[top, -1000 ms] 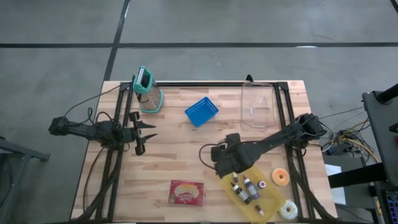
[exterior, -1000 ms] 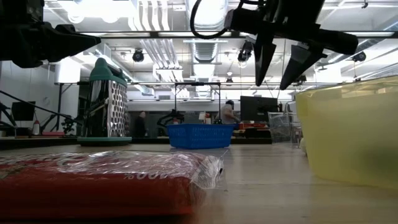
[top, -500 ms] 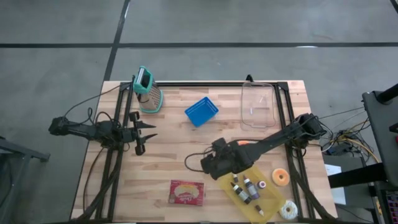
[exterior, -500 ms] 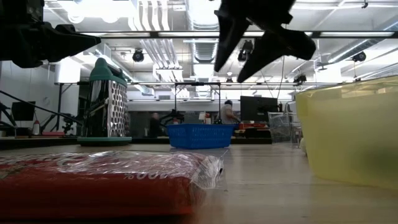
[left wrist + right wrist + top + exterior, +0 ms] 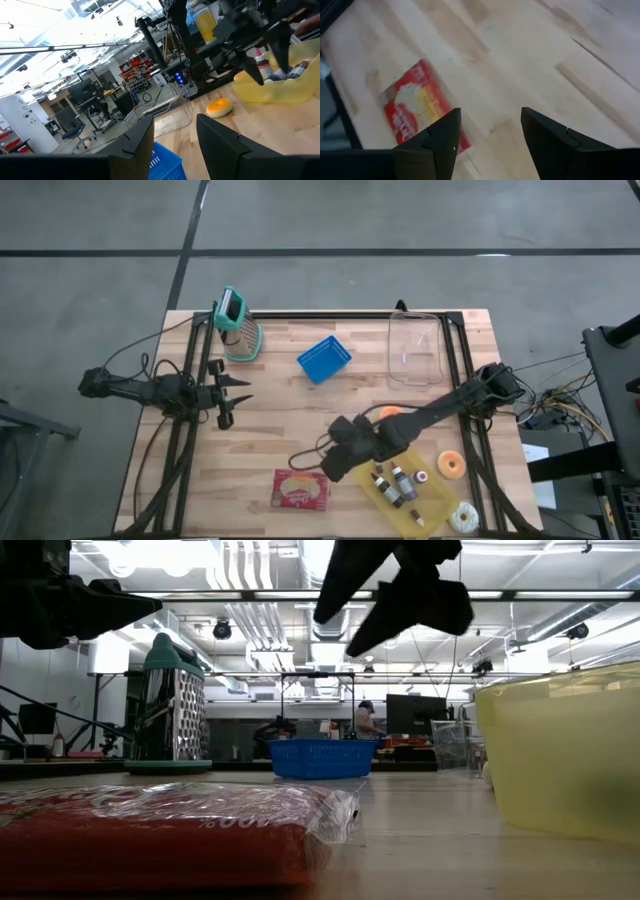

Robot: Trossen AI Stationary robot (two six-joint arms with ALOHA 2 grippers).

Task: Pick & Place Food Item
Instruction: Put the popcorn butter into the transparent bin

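Note:
The food item, a red plastic-wrapped packet [image 5: 301,490], lies flat near the table's near edge; it also shows in the right wrist view [image 5: 422,114] and close up in the low view [image 5: 160,830]. My right gripper [image 5: 322,468] hangs open above the table just right of and beyond the packet, pointing slantwise down toward it [image 5: 490,145], high over the boards in the low view [image 5: 333,637]. Nothing is between its fingers. My left gripper [image 5: 230,398] waits open at the table's left side [image 5: 175,145].
A yellow tray [image 5: 428,502] with small bottles sits by the right arm. Round orange pieces [image 5: 392,411] [image 5: 452,465] and a white ring [image 5: 465,517] lie near it. Farther back stand a blue basket [image 5: 324,360], a clear container [image 5: 415,350] and a grater [image 5: 238,328].
My right gripper has moved toward the table's left and near edges, toward the red packet, rolling about its own line and tipping, fingers still apart. The orange piece behind the arm has come into sight. The packet has not moved.

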